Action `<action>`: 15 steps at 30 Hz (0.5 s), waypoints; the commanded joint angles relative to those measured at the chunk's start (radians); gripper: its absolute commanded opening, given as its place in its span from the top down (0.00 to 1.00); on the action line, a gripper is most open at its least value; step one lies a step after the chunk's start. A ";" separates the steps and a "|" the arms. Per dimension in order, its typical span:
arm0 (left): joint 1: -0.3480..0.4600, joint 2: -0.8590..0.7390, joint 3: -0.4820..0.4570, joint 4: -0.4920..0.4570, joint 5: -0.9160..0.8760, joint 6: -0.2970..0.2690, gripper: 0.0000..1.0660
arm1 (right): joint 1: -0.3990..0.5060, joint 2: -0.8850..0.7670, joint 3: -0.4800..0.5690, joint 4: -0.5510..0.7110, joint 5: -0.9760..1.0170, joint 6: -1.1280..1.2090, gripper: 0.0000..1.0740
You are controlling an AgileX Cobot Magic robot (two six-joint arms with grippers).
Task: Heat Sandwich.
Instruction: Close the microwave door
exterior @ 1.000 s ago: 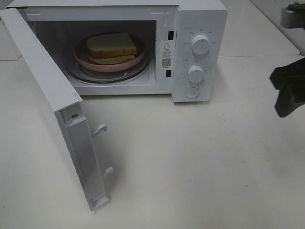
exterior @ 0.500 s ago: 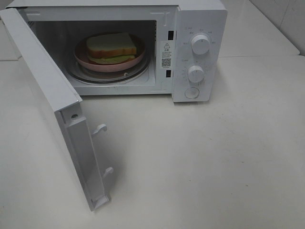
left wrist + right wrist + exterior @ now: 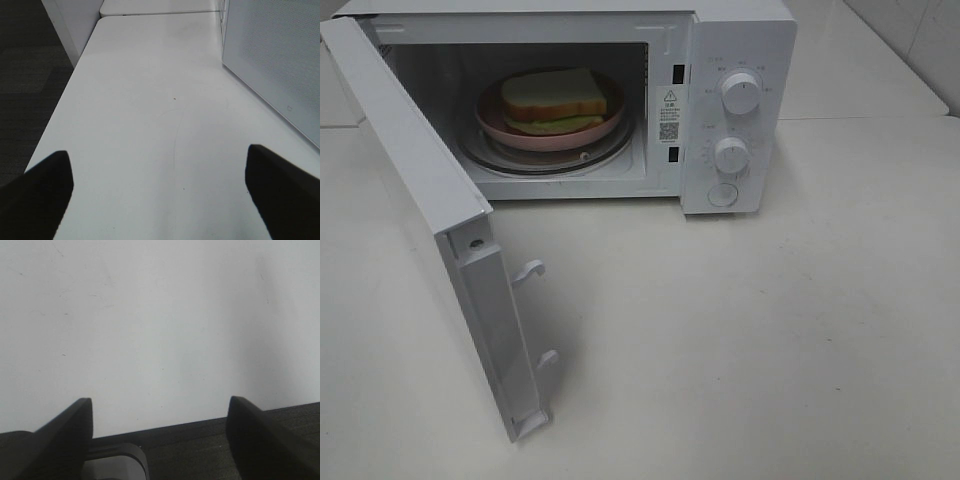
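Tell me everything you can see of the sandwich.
The sandwich is two white bread slices with tan crust and a pale green filling showing along its front edge. It lies flat, whole, on a round pink plate, which sits on the glass turntable inside the open white microwave. Nothing else touches it.

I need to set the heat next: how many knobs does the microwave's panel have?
2: the upper knob high on the control panel, the lower knob directly below it. None appears hidden.
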 commanded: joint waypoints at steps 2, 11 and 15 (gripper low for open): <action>0.001 -0.010 0.002 -0.001 -0.014 -0.001 0.19 | -0.004 -0.096 0.057 -0.004 -0.008 0.002 0.32; 0.001 -0.010 0.002 -0.001 -0.014 -0.001 0.19 | -0.004 -0.264 0.139 -0.028 -0.040 0.001 0.32; 0.001 -0.010 0.002 -0.001 -0.014 -0.001 0.19 | -0.004 -0.327 0.173 -0.029 -0.046 0.001 0.32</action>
